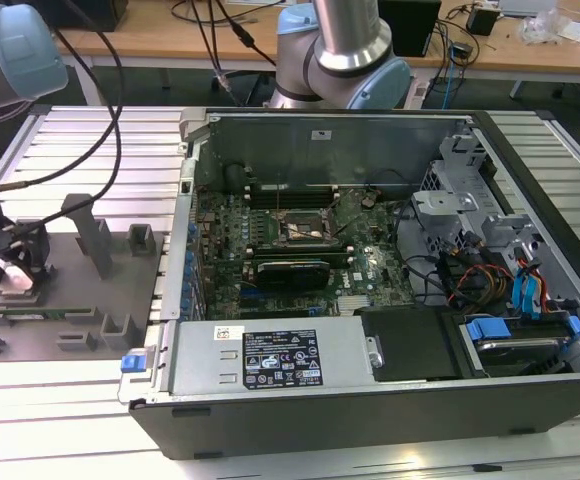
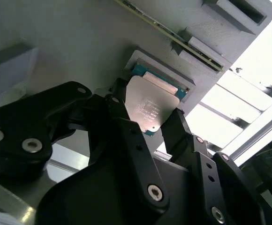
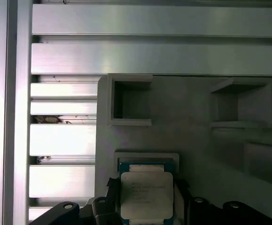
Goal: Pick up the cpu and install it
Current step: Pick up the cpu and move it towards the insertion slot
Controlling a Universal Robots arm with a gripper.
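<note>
The black two-fingered gripper is at the edge of the flat grey plastic fixture plate farthest from the open computer case, towards the exterior view's left. In both wrist views its fingers are drawn narrow onto two opposite edges of the cpu, a small square chip with a silvery metal top and a thin green rim. The cpu lies over a shallow square seat in the plate, with the seat's raised lip showing just beyond its far edge. Whether it has left the seat cannot be told.

The bare plate around the seat is flat and open. Farther in stand two grey open-box blocks, well apart from the chip. A thin green-edged strip lies in a slotted holder near the seat. In the exterior view a tall grey post and a square pocket block rise from the plate between the gripper and the case.

The plate rests on a ribbed aluminium bench. The dark metal computer case stands just beside the plate on the exterior view's right. Its side is open, and the green motherboard's square black socket sits inside, beyond the case's near wall. Black cables hang over the bench behind the plate. The arm's silver-and-blue base stands behind the case.
</note>
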